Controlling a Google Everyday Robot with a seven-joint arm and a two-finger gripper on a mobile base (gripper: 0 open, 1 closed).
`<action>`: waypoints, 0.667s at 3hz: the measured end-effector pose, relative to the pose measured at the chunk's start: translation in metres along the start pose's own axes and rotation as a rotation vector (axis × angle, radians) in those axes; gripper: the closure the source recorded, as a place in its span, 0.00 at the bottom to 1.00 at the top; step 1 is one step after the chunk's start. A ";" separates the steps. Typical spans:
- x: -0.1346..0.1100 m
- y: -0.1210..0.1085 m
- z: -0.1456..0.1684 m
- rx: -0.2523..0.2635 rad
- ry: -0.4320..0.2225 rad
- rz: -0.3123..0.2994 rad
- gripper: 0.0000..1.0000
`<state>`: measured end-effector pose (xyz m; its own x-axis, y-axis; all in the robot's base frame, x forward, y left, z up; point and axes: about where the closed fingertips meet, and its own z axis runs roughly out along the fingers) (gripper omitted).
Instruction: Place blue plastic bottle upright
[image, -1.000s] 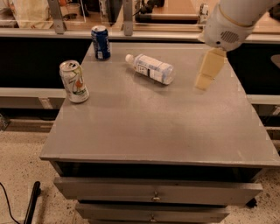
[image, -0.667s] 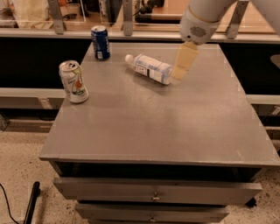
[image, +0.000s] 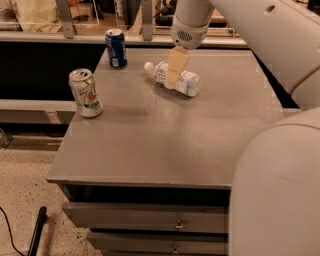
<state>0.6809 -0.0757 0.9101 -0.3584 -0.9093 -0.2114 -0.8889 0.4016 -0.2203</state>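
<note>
I see the blue plastic bottle (image: 189, 82) lying on its side on the worktop (image: 165, 145), in the far half, to the right of the dark blue soda can (image: 116, 48) and a little nearer to me. Its long axis runs on a diagonal. The white cap end points back and left toward that can, and the base points toward me and to the right.

The gripper (image: 172, 76) hangs down from the arm right of the dark blue soda can, directly over the bottle's middle and crossing it in my view. It is spread open, but I cannot tell whether it touches the bottle.

The dark blue soda can stands upright at the far left corner, close to the back edge. A white-green soda can (image: 86, 92) stands upright well forward of it, near the left edge. From that can's row, bare worktop runs right and forward to the front edge. The robot's own white body (image: 280, 195) covers the near right corner.
</note>
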 end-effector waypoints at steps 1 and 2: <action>-0.024 -0.006 0.022 0.006 0.054 0.041 0.00; -0.039 -0.008 0.043 0.003 0.102 0.062 0.00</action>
<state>0.7141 -0.0384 0.8795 -0.4400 -0.8890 -0.1268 -0.8634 0.4576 -0.2123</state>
